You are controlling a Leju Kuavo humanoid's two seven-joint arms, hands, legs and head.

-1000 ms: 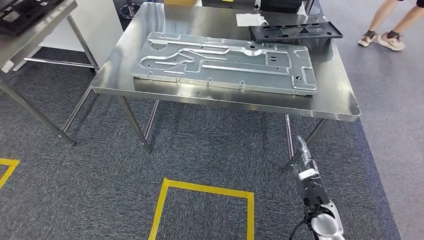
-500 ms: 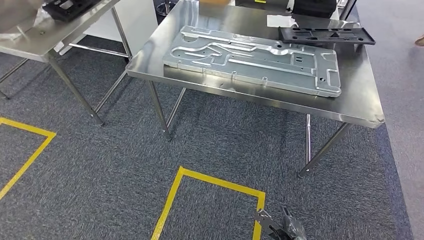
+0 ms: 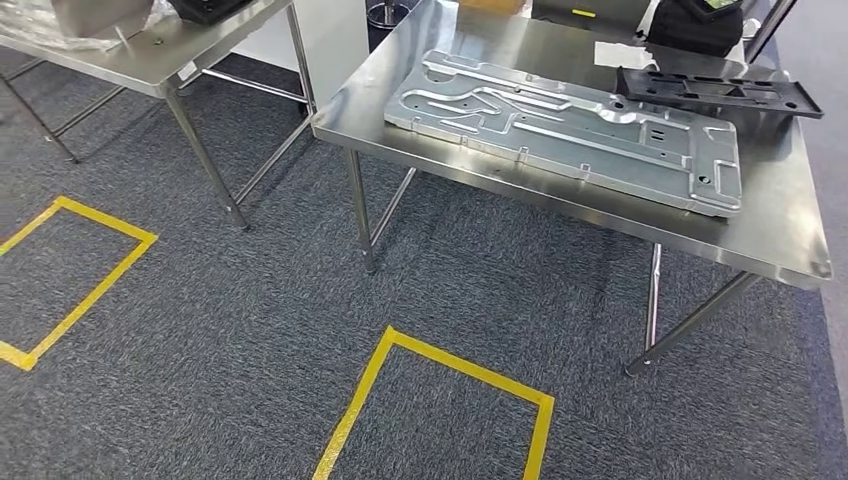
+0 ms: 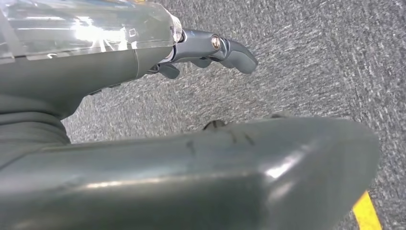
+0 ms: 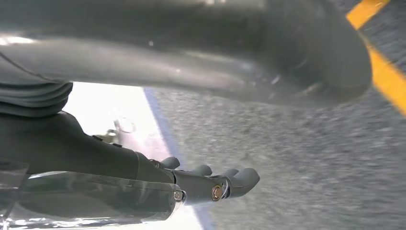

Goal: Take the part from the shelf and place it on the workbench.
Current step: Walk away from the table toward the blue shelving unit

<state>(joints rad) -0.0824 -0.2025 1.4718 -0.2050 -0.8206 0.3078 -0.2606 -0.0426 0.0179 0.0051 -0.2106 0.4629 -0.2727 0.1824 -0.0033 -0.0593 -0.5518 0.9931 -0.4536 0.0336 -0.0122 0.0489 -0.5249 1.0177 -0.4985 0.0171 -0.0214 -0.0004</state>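
Note:
The steel workbench (image 3: 780, 220) stands ahead and to the right in the head view. On it lie a large grey metal plate (image 3: 570, 130) and, at its far right, a flat black plastic part (image 3: 715, 92). My left hand (image 4: 95, 72) hangs over grey carpet with its fingers (image 4: 232, 50) stretched out and nothing in it. My right hand (image 5: 95, 153) also hangs over the carpet, fingers (image 5: 234, 179) extended, holding nothing. Another black part (image 3: 205, 8) lies at the edge of a second steel table (image 3: 150, 55) at the far left.
Yellow tape outlines a square (image 3: 440, 400) on the carpet before the workbench and another one (image 3: 80, 270) to the left. A black bag (image 3: 695, 22) and a white paper (image 3: 625, 52) sit at the workbench's far side. Open carpet separates the two tables' legs.
The camera has turned left: the workbench has slid right and the second table and a second yellow square have come in. My right hand has dropped out of the head view.

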